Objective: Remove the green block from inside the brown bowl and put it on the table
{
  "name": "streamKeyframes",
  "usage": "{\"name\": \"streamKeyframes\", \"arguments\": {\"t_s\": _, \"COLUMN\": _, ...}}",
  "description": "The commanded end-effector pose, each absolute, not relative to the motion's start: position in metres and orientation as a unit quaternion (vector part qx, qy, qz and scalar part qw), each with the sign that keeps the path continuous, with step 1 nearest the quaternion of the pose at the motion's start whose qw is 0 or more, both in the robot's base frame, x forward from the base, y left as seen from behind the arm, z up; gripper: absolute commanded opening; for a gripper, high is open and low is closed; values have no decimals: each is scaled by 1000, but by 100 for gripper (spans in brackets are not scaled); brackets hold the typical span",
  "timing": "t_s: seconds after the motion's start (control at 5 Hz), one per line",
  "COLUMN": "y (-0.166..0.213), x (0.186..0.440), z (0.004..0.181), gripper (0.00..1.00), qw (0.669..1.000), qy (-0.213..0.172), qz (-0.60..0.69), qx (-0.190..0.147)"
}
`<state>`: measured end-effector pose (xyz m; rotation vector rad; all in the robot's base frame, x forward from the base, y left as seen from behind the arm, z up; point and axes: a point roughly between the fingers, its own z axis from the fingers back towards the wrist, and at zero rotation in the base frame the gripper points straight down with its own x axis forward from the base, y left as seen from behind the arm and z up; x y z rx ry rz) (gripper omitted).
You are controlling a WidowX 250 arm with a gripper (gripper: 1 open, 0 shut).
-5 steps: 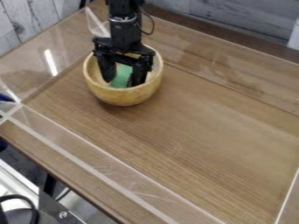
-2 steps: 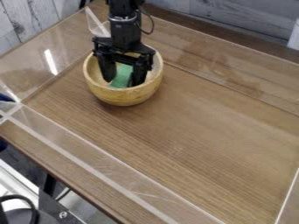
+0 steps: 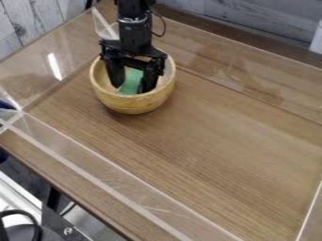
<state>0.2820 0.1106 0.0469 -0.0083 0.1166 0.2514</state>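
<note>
The brown bowl (image 3: 132, 98), a round tan wooden one, sits at the back left of the table (image 3: 214, 141). Inside it lies the green block (image 3: 131, 79), seen as a bright green patch between the fingers. My black gripper (image 3: 132, 80) points straight down into the bowl, its fingers spread wide on either side of the block. The jaws stand open, apart from the block's sides as far as I can see. The fingertips are hidden below the bowl's rim.
Low clear plastic walls (image 3: 75, 155) run around the tabletop. A wide stretch of wood-grain surface lies in front of and to the right of the bowl. Pale planks (image 3: 32, 24) show behind the left wall.
</note>
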Motion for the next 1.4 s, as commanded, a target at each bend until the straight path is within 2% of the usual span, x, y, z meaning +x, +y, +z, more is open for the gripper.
{"name": "streamKeyframes", "arguments": {"t_s": 0.0, "y": 117, "x": 294, "z": 60, "gripper": 100, "qw": 991, "qy": 28, "qz": 131, "qx": 3}}
{"name": "streamKeyframes", "arguments": {"t_s": 0.6, "y": 118, "x": 297, "z": 59, "gripper": 100, "qw": 990, "qy": 26, "qz": 139, "qx": 1}}
{"name": "streamKeyframes", "arguments": {"t_s": 0.8, "y": 118, "x": 298, "z": 55, "gripper": 0, "qw": 990, "qy": 28, "qz": 140, "qx": 1}}
{"name": "streamKeyframes", "arguments": {"t_s": 1.0, "y": 116, "x": 298, "z": 61, "gripper": 0, "qw": 990, "qy": 21, "qz": 139, "qx": 0}}
{"name": "streamKeyframes", "arguments": {"t_s": 1.2, "y": 113, "x": 300, "z": 75, "gripper": 0, "qw": 991, "qy": 8, "qz": 135, "qx": -5}}
